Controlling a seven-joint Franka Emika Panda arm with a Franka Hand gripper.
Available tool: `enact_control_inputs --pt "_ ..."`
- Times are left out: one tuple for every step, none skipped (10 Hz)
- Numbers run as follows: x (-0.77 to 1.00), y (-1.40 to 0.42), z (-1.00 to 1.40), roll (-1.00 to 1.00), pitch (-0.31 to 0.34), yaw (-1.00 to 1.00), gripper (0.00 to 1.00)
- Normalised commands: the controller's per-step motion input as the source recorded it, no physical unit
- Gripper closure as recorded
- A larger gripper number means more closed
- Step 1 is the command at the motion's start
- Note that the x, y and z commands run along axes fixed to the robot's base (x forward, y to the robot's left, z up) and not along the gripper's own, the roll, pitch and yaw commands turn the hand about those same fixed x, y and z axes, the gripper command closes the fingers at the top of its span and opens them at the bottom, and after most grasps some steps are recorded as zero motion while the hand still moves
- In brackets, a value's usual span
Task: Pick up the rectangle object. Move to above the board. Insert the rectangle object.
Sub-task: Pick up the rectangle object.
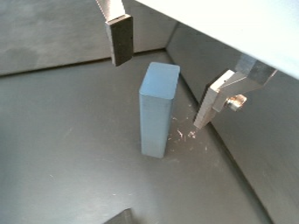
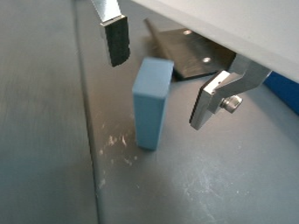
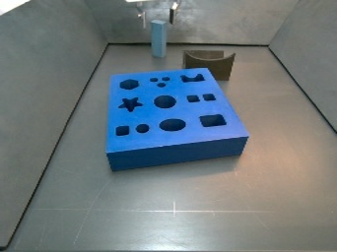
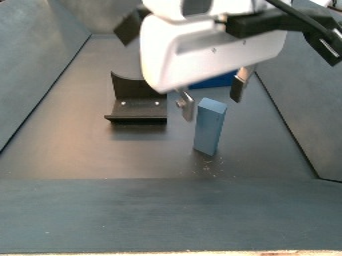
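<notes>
The gripper (image 1: 163, 74) hangs over the top of the rectangle object (image 1: 156, 109), with its two silver fingers (image 1: 119, 35) pointing down and spread wide apart, one on each side of the bar. In both wrist views there is a clear gap between each dark pad and the bar, so the fingers hold nothing and touch nothing. The fingertips reach only to about the level of the top end of the bar. The rectangle object (image 2: 152, 103) stands upright on the grey floor, and small light scratches mark the floor at its foot. In a side view the white body of the arm (image 4: 201, 45) comes down from above and stays above the bar (image 4: 210, 127). The fixture (image 4: 136, 105), a dark bracket on its base plate, stands on the floor just beside the bar, apart from it; in a wrist view it shows behind the bar (image 2: 184, 54). In a side view the gripper (image 3: 158, 14) is at the far end of the enclosure, with the bar (image 3: 158, 39) under it. The board (image 3: 171, 116) lies flat in the middle of the floor, nearer to the camera and well apart from the bar. Its dark cut-out holes, a star, circles, squares and ovals, all look empty.
</notes>
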Motion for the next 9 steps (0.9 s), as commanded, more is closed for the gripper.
enact_control_inputs --pt "-0.03 0.00 -0.44 0.00 -0.066 1.00 0.00" --pt "-0.03 0.00 -0.44 0.00 -0.054 1.00 0.00" --pt "0.00 0.08 -0.32 0.02 0.000 1.00 0.00" --pt "0.00 0.00 -0.09 0.01 0.000 0.29 0.00" --pt "0.00 0.00 0.00 -0.03 0.000 0.00 0.00" --pt "0.00 0.00 -0.31 -0.16 -0.097 0.25 0.00" --pt "0.00 0.00 -0.50 -0.16 -0.166 0.99 0.00" --pt "-0.11 0.00 -0.16 -0.06 -0.211 0.55 0.00" --pt "0.00 0.00 -0.01 -0.01 -0.017 0.01 0.00"
